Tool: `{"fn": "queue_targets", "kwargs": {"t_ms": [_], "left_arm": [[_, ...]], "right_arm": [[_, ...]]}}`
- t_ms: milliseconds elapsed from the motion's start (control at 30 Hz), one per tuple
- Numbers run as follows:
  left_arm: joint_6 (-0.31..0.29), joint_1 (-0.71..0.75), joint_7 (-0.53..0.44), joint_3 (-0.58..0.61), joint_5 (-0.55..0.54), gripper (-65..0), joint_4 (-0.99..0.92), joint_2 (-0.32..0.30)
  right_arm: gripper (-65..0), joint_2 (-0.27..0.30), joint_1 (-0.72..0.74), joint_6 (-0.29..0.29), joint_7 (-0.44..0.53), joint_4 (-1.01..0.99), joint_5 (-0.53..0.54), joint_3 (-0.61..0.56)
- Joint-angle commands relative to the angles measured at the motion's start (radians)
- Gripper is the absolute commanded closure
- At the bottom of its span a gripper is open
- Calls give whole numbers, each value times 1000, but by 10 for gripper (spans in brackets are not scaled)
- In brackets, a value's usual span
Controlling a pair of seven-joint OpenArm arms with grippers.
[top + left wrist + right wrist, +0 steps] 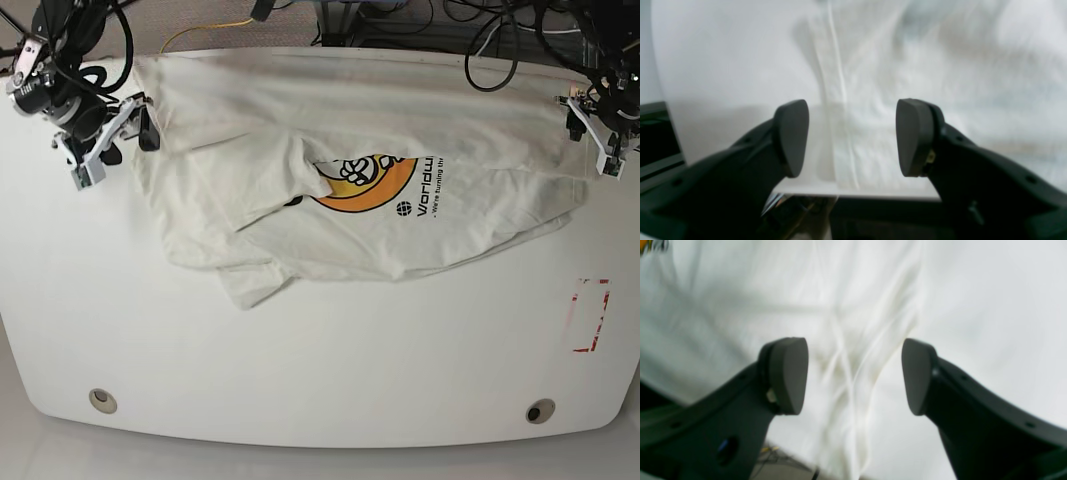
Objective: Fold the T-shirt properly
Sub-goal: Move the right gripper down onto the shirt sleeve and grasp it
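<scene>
shirt: T-shirt (400, 130) lies crumpled across the far half of the bench (300, 360), spread left to right, one flap turned over the middle.
print: orange round graphic (362, 182) with dark lettering faces up, half hidden under the turned-over flap.
sleeve: a loose piece, probably a sleeve (255, 282), sticks out toward the near-left side.
fabric: off-white cotton, matte, soft folds and ridges in both wrist views; a seam or hem line (840, 83) runs top to bottom in the left wrist view.
handling: my guess is light, limp, no stiffness; it will drape and drag, and layers may lift together if pinched deep.
grab spots: judged best at the outer edges or corners near each arm, single layer, at a hem or seam where the cloth is thicker.
left fingers: left gripper (852, 138) has its fingers apart, nothing between them, over the shirt's edge at the bench rim.
right fingers: right gripper (854, 376) also spread wide and empty, over a bunch of wrinkles at the cloth edge.
bench: white, smooth, rounded corners; red marking (590, 315) on the near right.
progress: not folded yet, needs flattening first.
</scene>
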Motion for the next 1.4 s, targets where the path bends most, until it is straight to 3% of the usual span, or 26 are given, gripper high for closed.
{"fn": "queue_targets", "kwargs": {"t_ms": [0,267,433,700,1033,1367], "left_arm": [[2,-45,32,-14,-7,-383,19,-13],[2,-167,83,-34,4,-383,19,-13],[2,-206,84,-3,94,-383,21,-10],[2,-221,84,0,119,-383,19,-10],[2,-215,84,-2,121,-383,13,-10],[2,-223,84,3,121,-389,14,-8]], "right_arm": [[-415,18,81,2,13,-52,-46,-27],[-415,11,385,2,33,-310,-237,-136],[-415,16,565,2,145,-531,-291,-248],[-415,11,790,2,352,-893,-400,-403],[-415,5,944,2,626,-1262,-428,-543],[-415,-74,934,2,629,-1284,-431,-574]]}}
